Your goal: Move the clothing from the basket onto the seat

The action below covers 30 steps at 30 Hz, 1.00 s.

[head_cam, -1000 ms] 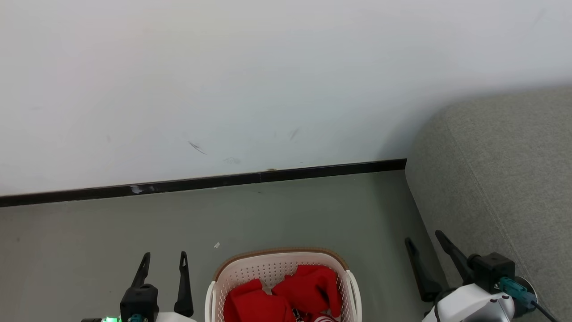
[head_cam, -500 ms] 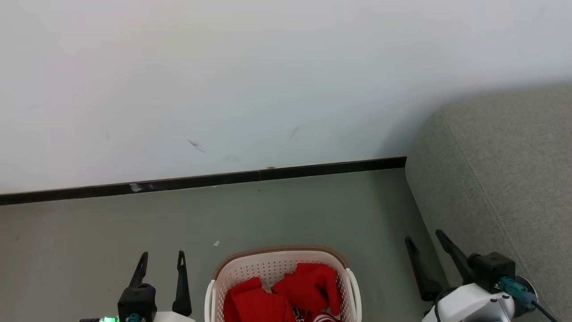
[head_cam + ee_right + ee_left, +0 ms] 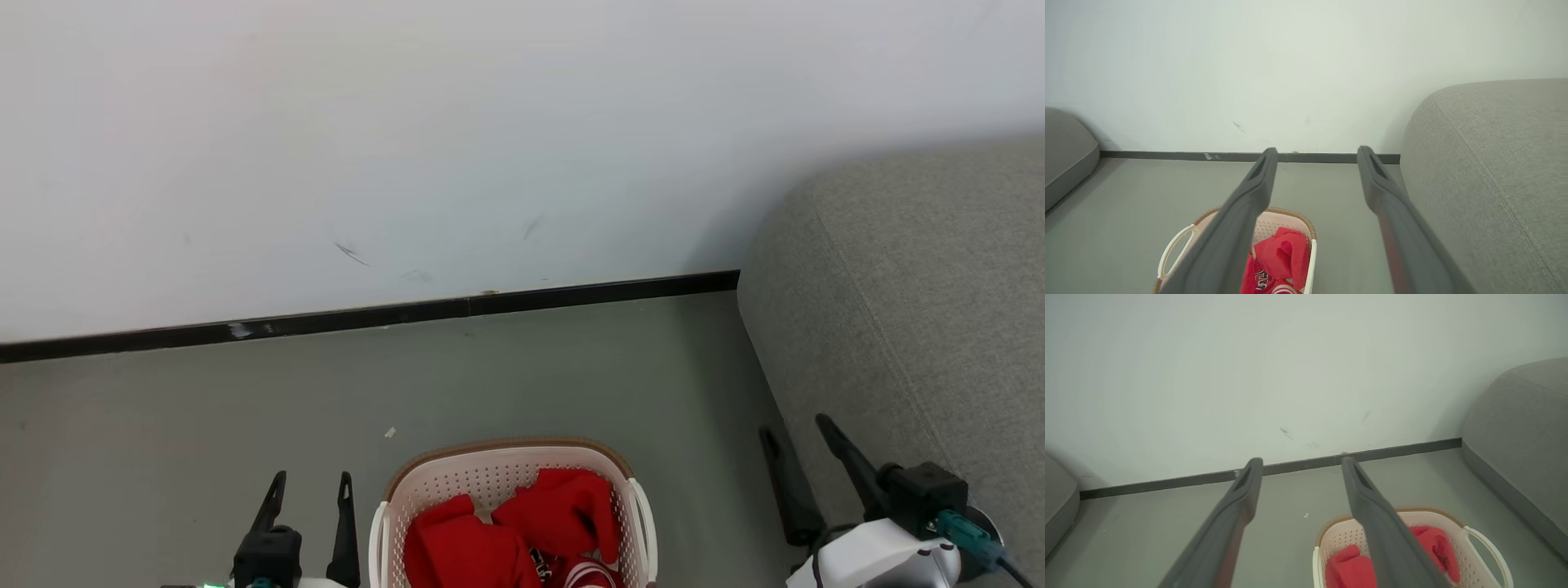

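**Change:** the head camera dips a little, so the skirting board (image 3: 367,314) and basket (image 3: 506,446) sit higher in the head view; neither has itself moved.
**Left claw** (image 3: 313,478), **right claw** (image 3: 793,426): fingers still apart, empty, either side of the basket.
**Clothing** (image 3: 563,510): red, heaped in the basket; judged not yet started.
**Sofa** (image 3: 922,310): close by the right claw.
**Cut off:** the basket's near half, the jersey's lettering, most of the sofa.

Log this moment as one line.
clothing in basket | seat right of basket | left gripper jaws open, empty | right gripper jaws open, empty
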{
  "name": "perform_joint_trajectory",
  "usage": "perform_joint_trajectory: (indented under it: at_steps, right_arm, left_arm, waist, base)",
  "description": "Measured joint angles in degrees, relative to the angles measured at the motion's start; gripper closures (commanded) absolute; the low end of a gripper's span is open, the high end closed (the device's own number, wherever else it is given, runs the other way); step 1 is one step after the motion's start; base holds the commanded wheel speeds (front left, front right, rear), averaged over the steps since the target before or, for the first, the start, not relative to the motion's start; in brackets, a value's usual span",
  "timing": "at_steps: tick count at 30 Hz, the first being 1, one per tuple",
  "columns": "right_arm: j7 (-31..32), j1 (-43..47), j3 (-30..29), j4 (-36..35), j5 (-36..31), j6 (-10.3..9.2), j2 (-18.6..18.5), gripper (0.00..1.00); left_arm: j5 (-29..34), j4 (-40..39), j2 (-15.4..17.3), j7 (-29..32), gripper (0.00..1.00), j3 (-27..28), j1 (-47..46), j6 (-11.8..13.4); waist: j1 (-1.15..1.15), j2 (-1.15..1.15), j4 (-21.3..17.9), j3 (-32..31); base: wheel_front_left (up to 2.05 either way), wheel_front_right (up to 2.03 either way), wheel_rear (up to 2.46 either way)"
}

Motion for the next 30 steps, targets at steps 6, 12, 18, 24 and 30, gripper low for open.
perform_joint_trajectory:
  at_steps: [6, 12, 18, 24, 30]
  right_arm:
    - [0.0, 1.3, -2.0, -1.6, -0.4, 0.00, 0.0, 0.00]
    - [0.0, 2.1, -4.0, -3.6, -0.5, 0.00, 0.1, 0.00]
    - [0.0, 2.2, -5.5, -5.7, -0.5, 0.00, 0.2, 0.00]
    - [0.0, 2.2, -6.8, -7.6, -0.4, 0.00, 0.2, 0.00]
    - [-0.2, 1.7, -7.2, -9.1, -0.4, 0.00, 0.2, 0.00]
  left_arm:
    - [1.0, 3.1, 0.9, 0.0, 0.00, -1.7, -1.5, -1.1]
    - [2.0, 6.0, 0.7, 0.2, 0.00, -4.0, -3.8, -2.1]
    - [3.6, 8.5, 0.4, 1.2, 0.00, -6.5, -6.1, -3.4]
    - [4.0, 11.1, 0.0, 1.6, 0.00, -8.2, -7.9, -3.6]
    - [4.0, 13.2, -0.2, 1.7, 0.00, -8.7, -10.8, -4.0]
  waist:
    - [0.00, 0.00, -0.4, 1.3]
    - [0.00, 0.00, -1.0, 3.0]
    - [-0.01, 0.00, -1.6, 5.2]
    - [0.00, 0.00, -2.3, 7.8]
    - [0.00, 0.00, -3.2, 11.0]
  base:
    - [0.00, 0.00, 0.00]
    - [0.00, 0.00, 0.00]
    - [0.00, 0.00, 0.00]
    - [0.00, 0.00, 0.00]
    - [0.00, 0.00, 0.00]
